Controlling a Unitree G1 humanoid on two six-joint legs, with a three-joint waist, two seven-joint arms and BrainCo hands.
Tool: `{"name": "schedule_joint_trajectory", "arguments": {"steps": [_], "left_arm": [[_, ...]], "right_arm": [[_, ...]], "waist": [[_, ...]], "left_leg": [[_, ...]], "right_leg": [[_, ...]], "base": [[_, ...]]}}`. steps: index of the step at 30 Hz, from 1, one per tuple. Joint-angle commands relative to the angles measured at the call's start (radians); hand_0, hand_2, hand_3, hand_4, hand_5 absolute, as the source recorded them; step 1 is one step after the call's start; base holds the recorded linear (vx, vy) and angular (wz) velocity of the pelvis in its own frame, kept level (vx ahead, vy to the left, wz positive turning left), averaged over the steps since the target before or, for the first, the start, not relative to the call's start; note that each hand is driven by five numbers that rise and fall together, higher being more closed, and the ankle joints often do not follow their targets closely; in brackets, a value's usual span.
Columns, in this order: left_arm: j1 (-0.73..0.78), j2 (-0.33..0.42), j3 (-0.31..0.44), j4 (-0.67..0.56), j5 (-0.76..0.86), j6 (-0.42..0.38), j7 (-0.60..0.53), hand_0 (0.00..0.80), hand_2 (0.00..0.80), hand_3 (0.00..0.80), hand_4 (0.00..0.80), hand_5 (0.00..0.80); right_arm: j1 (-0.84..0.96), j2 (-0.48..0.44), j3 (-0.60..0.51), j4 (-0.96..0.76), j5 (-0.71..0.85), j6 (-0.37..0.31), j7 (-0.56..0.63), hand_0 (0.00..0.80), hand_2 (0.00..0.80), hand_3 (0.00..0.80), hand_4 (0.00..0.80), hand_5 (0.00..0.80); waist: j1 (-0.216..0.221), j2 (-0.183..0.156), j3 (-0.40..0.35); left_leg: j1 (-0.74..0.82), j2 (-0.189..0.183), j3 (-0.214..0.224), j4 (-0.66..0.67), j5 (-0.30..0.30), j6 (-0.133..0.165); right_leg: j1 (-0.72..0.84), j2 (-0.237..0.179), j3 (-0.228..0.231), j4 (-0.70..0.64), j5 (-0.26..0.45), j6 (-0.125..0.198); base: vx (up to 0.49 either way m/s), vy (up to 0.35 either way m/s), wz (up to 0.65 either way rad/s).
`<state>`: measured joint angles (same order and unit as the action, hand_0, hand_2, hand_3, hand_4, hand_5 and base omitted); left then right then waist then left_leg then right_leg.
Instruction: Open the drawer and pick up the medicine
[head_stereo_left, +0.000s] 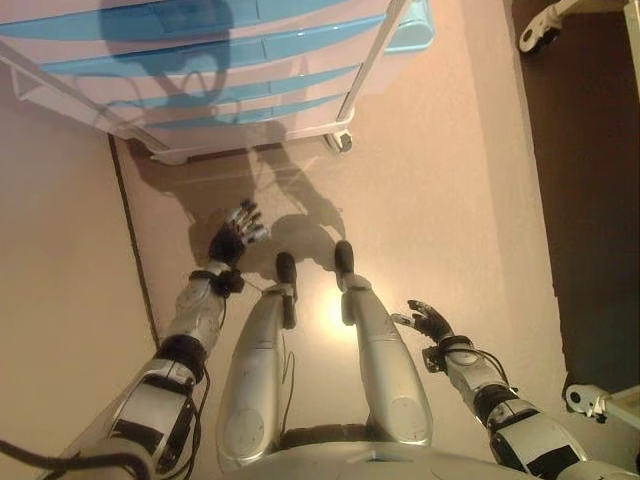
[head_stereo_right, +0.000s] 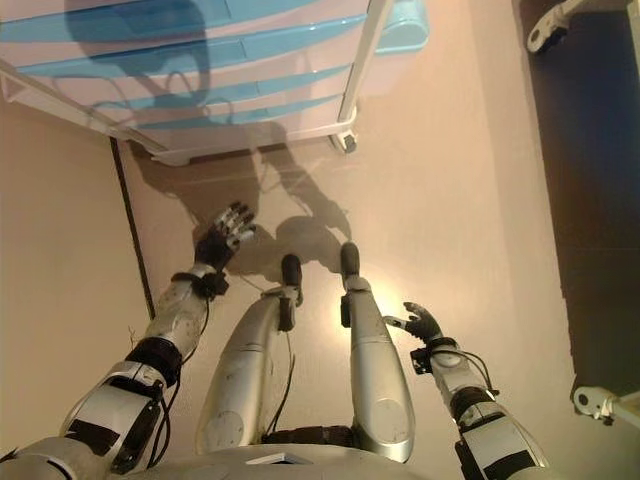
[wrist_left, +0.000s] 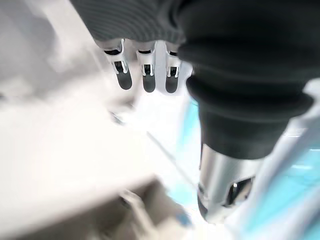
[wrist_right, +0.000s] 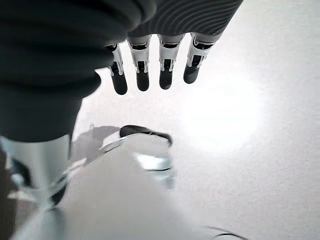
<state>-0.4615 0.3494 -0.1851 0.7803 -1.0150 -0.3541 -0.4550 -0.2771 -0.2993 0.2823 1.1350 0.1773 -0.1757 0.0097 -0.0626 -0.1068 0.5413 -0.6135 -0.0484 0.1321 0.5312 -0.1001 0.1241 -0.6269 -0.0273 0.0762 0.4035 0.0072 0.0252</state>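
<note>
Fingers first: on your left hand they are spread and relaxed, grasping nothing, and on your right hand they hang loose and released too, low beside the robot and idle. You are at the very start, in my judgement: no drawer is pulled out, and the left hand is raised toward the drawer unit but stands well apart from it, over bare floor. Your next move calls for closing that gap, picking one drawer front, and hooking the fingers behind its lip before drawing it straight back. Going from largest down: the floor is smooth, matt and beige; the drawer unit is a white frame of thin posts carrying stacked translucent blue drawers with curved, glossy fronts, probably light plastic that may roll when you pull, since a small castor shows under its near corner. The medicine is not visible anywhere; presumably it lies inside a closed drawer, and you cannot tell which.
</note>
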Motion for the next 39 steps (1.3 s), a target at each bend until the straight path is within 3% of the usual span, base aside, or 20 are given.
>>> {"name": "schedule_joint_trajectory", "arguments": {"steps": [1, 4, 10, 25, 29, 32, 39], "left_arm": [[0.020, -0.006, 0.060, -0.115, -0.208, -0.058, -0.182, 0.000, 0.000, 0.000, 0.000, 0.000], [-0.031, 0.012, 0.092, -0.164, -0.315, -0.054, -0.252, 0.000, 0.000, 0.000, 0.000, 0.000], [-0.152, 0.072, 0.143, -0.203, -0.469, -0.029, -0.264, 0.000, 0.000, 0.000, 0.000, 0.000], [-0.279, 0.165, 0.204, -0.235, -0.610, -0.022, -0.298, 0.000, 0.000, 0.000, 0.000, 0.000], [-0.313, 0.186, 0.198, -0.230, -0.597, -0.020, -0.274, 0.000, 0.000, 0.000, 0.000, 0.000], [-0.330, 0.204, 0.181, -0.203, -0.520, 0.005, -0.190, 0.000, 0.000, 0.000, 0.000, 0.000], [-0.286, 0.223, 0.121, -0.061, -0.404, 0.163, -0.123, 0.000, 0.000, 0.000, 0.000, 0.000]], "right_arm": [[0.098, -0.062, 0.027, -0.018, 0.023, -0.008, 0.008, 0.000, 0.000, 0.000, 0.000, 0.000], [0.108, -0.058, 0.034, -0.012, 0.027, -0.016, 0.016, 0.000, 0.000, 0.000, 0.000, 0.000], [0.126, -0.044, 0.061, -0.015, 0.041, -0.038, 0.024, 0.000, 0.000, 0.000, 0.000, 0.000], [0.136, -0.025, 0.114, -0.038, 0.050, -0.038, 0.016, 0.000, 0.000, 0.000, 0.000, 0.000], [0.135, -0.023, 0.129, -0.038, 0.056, -0.041, 0.014, 0.000, 0.000, 0.000, 0.000, 0.000], [0.130, -0.020, 0.134, -0.045, 0.060, -0.033, 0.015, 0.000, 0.000, 0.000, 0.000, 0.000], [0.112, -0.025, 0.128, -0.079, 0.067, -0.003, 0.013, 0.000, 0.000, 0.000, 0.000, 0.000]], "waist": [[-0.001, 0.018, -0.021], [-0.006, 0.004, -0.021], [-0.018, -0.024, -0.024], [-0.015, -0.046, -0.021], [-0.013, -0.051, -0.021], [-0.012, -0.054, -0.021], [-0.012, -0.047, -0.021]], "left_leg": [[-0.012, -0.030, -0.024, 0.009, -0.065, -0.019], [-0.019, -0.022, -0.022, 0.023, -0.078, -0.019], [-0.022, -0.010, -0.018, 0.042, -0.100, -0.021], [-0.007, -0.007, -0.020, 0.035, -0.114, -0.025], [-0.001, -0.007, -0.023, 0.024, -0.110, -0.024], [0.004, -0.007, -0.025, 0.015, -0.107, -0.026], [0.012, -0.011, -0.025, -0.013, -0.087, -0.028]], "right_leg": [[-0.022, 0.049, -0.054, 0.011, 0.034, -0.007], [-0.025, 0.056, -0.049, 0.012, 0.036, -0.006], [-0.017, 0.065, -0.041, 0.007, 0.037, -0.003], [0.014, 0.078, -0.050, 0.002, 0.018, -0.012], [0.022, 0.081, -0.053, -0.003, 0.016, -0.012], [0.030, 0.083, -0.056, -0.008, 0.014, -0.012], [0.039, 0.084, -0.059, -0.029, 0.018, -0.012]], "base": [[0.020, -0.004, -0.07], [0.039, -0.019, -0.10], [0.047, -0.040, -0.09], [0.012, -0.019, -0.02], [0.010, -0.035, 0.01], [0.003, -0.043, 0.03], [-0.006, -0.016, 0.03]]}}
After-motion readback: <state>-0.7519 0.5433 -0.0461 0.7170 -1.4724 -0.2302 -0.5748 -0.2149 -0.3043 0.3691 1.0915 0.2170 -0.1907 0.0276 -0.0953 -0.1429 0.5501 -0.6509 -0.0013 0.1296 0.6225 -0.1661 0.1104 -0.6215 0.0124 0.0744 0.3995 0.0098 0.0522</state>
